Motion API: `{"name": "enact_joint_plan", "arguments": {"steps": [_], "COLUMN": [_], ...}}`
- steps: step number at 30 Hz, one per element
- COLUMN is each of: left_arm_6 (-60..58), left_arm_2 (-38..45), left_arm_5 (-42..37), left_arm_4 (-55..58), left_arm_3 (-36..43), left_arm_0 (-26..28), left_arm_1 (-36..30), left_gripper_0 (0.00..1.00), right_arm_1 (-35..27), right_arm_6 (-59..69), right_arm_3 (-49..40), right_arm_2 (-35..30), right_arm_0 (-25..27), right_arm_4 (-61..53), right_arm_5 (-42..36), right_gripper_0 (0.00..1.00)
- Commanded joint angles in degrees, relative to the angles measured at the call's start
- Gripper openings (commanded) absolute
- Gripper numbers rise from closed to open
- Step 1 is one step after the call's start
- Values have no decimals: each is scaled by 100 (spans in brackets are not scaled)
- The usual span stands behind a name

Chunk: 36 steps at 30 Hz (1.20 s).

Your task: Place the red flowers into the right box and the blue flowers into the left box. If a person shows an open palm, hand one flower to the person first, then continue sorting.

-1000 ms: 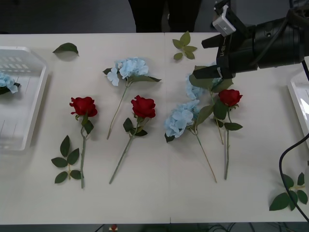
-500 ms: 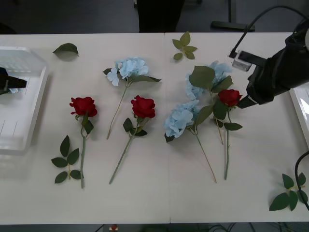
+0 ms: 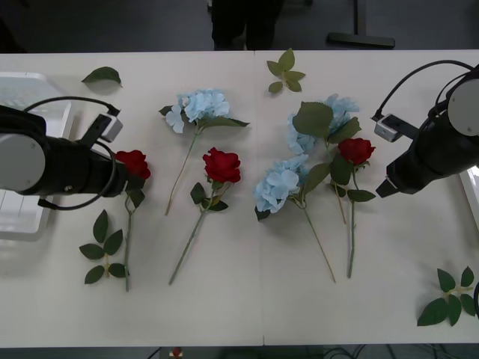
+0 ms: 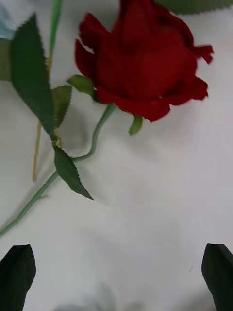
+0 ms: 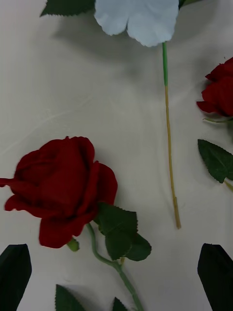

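1. The white table (image 3: 254, 299) stood before me, with a dark floor behind it and a person's legs (image 3: 243, 22) at the far edge; I saw no open palm.
2. My left gripper (image 5: 116, 277) hung over the leftmost of the red flowers (image 3: 132, 163). Its black fingers (image 5: 14, 272) were spread wide and held nothing, with the bloom lying between and just ahead of them.
3. My right gripper (image 4: 116, 277) hung beside the rightmost red rose (image 3: 356, 150). It was also wide open and empty, and that bloom was in front of it.
4. A third rose (image 3: 222, 164) lay in the middle, and the blue flowers (image 3: 202, 105) lay in three heads between and behind the roses.
5. The left box (image 3: 34, 217) was at my left, mostly hidden by my arm; I could not tell what was inside. Of the right box (image 3: 471, 179) I saw just the edge.
6. I judged the sorting was near its beginning: all three roses and three blue heads were on the table, none yet grasped.
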<state>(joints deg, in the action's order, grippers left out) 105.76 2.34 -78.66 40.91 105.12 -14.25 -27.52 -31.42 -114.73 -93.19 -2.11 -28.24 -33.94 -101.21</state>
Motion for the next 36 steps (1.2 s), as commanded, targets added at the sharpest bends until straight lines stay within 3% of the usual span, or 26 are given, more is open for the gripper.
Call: {"name": "enact_joint_plan", "arguments": {"steps": [1,5,11,23,36], "left_arm_6": [-249,-205,-240,-310,-310], "left_arm_2": [-103,-103,-67,-76,-138], "left_arm_5": [527,922,1204,1415,1828], "left_arm_4": [-241,-303,-786,-1858,-1946], "left_arm_3": [352,360,352,-264,-1116], "left_arm_0": [555,924,1074,687,274], "left_arm_1": [-61,-35,203,1055,1178], "left_gripper_0": [100,100,100,100,100], "right_arm_1": [22,136,453,673,778], "right_arm_6": [865,1489,1691,1823,1902], "right_arm_3": [-182,-51,327,899,1233], "right_arm_2": [255,484,493,703,844], "right_arm_0": [-23,-6,-6,-6,-14], "right_arm_4": [195,301,468,635,705], "right_arm_5": [181,383,708,1543,2053], "right_gripper_0": [100,100,100,100,100]}}
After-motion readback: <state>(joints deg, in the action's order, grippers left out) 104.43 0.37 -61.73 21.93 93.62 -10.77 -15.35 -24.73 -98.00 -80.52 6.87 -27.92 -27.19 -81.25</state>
